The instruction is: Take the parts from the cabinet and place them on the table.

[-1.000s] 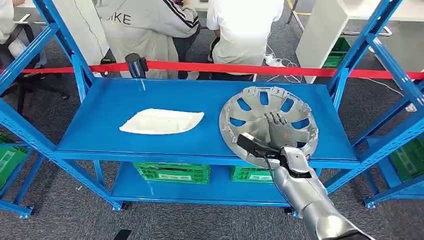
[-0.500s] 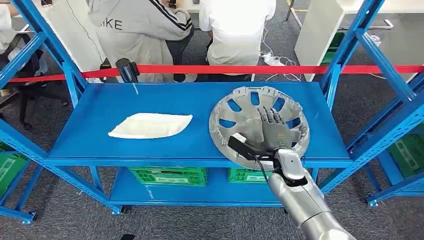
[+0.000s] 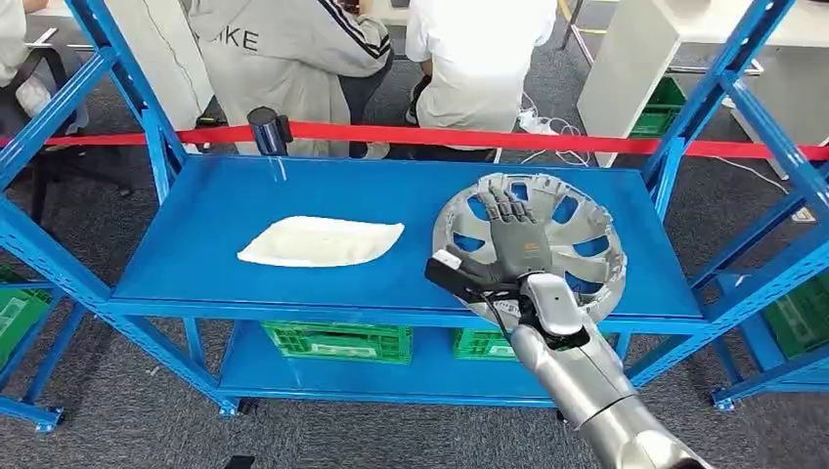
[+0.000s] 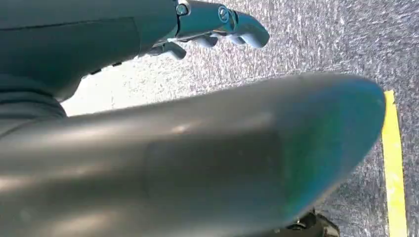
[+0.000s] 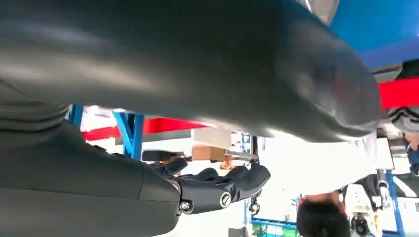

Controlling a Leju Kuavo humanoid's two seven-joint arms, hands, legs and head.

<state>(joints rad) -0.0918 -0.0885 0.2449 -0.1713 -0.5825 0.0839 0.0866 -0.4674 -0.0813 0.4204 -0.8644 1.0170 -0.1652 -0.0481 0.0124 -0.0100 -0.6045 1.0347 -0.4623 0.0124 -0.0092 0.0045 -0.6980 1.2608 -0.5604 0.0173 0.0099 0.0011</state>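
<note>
Your right hand (image 3: 510,249) hovers fingers spread above grey wheel cover (image 3: 577,230), blue shelf (image 3: 293,186); white part (image 3: 321,240) well left.

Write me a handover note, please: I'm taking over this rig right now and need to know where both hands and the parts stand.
Right hand: fingers spread in the air above the inner face of the silver wheel cover, thumb out to the side over its near rim; no closed grip visible yet.
Left hand: hangs over grey carpet, fingers slightly curled, holding nothing.
Parts: wheel cover lies at the right end of the blue shelf, overhanging the front edge; white curved panel lies left of it, untouched.
Done: nothing moved to the table.
Left: grip and carry both parts.
</note>
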